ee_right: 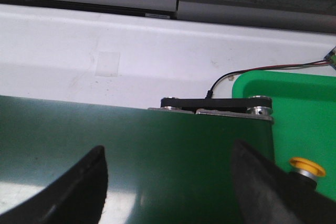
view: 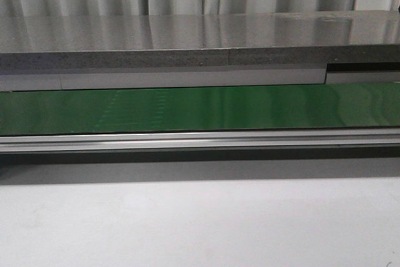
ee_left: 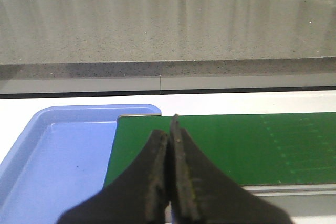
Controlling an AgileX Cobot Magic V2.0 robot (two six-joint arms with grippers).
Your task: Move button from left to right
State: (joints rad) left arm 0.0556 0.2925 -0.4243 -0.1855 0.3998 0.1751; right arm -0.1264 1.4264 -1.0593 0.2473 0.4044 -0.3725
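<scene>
One button [ee_right: 307, 167] in green tray [ee_right: 294, 103], beside spread right claw [ee_right: 173, 182]

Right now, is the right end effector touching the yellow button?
No. In the right wrist view the open right end effector has one finger overlapping the button in the green tray, but is still well above it.
</scene>
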